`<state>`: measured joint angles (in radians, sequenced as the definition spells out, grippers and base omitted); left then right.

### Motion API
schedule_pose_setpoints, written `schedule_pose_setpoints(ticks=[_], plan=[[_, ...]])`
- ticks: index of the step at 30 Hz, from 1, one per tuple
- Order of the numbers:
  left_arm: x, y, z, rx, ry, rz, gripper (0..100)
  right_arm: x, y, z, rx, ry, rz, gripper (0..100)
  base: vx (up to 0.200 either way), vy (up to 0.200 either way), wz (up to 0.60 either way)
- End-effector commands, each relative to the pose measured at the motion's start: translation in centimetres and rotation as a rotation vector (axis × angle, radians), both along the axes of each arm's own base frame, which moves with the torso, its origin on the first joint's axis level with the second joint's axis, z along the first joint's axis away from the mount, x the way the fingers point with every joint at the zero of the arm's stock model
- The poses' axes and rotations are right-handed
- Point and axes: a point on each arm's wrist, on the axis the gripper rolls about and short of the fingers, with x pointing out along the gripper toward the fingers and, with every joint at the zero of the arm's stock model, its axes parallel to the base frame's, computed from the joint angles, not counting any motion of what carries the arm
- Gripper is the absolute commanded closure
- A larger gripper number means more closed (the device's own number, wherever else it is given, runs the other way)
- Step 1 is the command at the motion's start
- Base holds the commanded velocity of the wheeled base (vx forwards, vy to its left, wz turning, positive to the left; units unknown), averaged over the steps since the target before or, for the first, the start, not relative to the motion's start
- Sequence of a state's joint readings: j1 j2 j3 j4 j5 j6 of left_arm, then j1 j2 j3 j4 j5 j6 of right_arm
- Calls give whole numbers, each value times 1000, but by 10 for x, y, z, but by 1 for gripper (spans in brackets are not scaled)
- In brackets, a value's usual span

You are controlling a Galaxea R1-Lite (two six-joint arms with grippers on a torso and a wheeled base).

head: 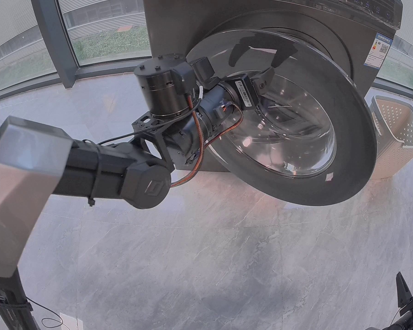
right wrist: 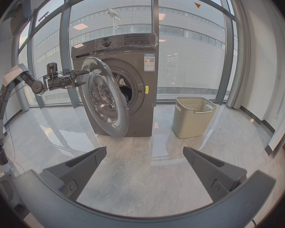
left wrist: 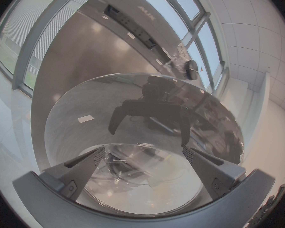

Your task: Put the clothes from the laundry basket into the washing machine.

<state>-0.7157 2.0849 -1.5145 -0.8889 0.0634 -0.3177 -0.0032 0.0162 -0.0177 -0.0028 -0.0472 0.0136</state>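
right gripper sits low and nearest, over the glossy grey marbled tile floor, jaws apart with nothing between them, well away from the work. left gripper is out at the outer face of the round dark-grey door with the clear domed glass window, up near the rim, jaws apart and nothing in them; can't tell if the tips are in contact. my read: this is a door-swing step, and from this side a push would shut it. do it on the rim, not the glass. the dome is slick and curved, so pads will skate off it. push far from the hinge, follow the arc, go slow at the latch. the rim is polished and mirror-like, hard plastic or painted metal by the look. the dark grey boxy front-loading washing machine has matte sheet panels and film wrap over the top. its drum mouth is dark, contents not readable. the beige perforated plastic laundry basket stands on the floor just beside the machine on the robot's right, rigid, with handle slots; can't tell if any clothes are down inside it.
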Motion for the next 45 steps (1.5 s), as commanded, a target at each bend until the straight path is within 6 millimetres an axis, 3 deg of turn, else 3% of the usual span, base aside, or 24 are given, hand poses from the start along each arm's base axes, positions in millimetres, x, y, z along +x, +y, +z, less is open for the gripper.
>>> schedule_pose_setpoints(ticks=[1, 7, 14, 17, 23, 24, 25, 26, 27, 28, 34, 40, 43, 45], plan=[[40, -7, -26, -11, 37, 122, 0, 0, 0, -5, 0, 0, 0, 0, 0, 0, 0], [40, -2, -24, -38, 68, 133, 0, 0, 0, -5, 0, 0, 0, 0, 0, 0, 0], [8, 18, -13, -12, 136, 103, 0, 0, 0, -5, 0, 0, 0, 0, 0, 0, 0], [-25, 37, -9, 32, 170, 53, 0, 0, 0, -5, 0, 0, 1, 0, 0, 0, 0], [-134, 91, -10, 126, 187, -99, 0, 0, 0, -5, 0, 0, 0, 0, 0, 0, 0], [-134, 91, -10, 126, 187, -99, 0, 0, 0, -5, 0, 0, 0, 0, 0, 0, 0], [-169, 116, -21, 192, 160, -112, 0, 0, 0, -5, 0, 0, 0, 0, 0, 0, 0], [-169, 116, -21, 192, 160, -112, 0, 0, 0, -5, 0, 0, 0, 0, 0, 0, 0], [-195, 140, -31, 251, 112, -103, 0, 0, 0, -5, 0, 0, 0, 0, 0, 0, 0], [-206, 155, -37, 273, 94, -85, 0, 0, 0, -5, 0, 0, 0, 0, 0, 0, 0], [-245, 221, -63, 257, 58, 83, 0, 0, 0, -5, 0, 0, 0, 0, 0, 0, 0], [-275, 256, -83, 224, 38, 242, 0, 0, 0, -5, 0, 0, 0, 0, 0, 0, 0], [-281, 261, -89, 229, 44, 274, 0, 0, 0, -5, 0, 0, 0, 0, 0, 0, 0], [-298, 273, -100, 222, 41, 361, 0, 0, 0, -5, 0, 0, 1, 0, 0, 0, 0]])
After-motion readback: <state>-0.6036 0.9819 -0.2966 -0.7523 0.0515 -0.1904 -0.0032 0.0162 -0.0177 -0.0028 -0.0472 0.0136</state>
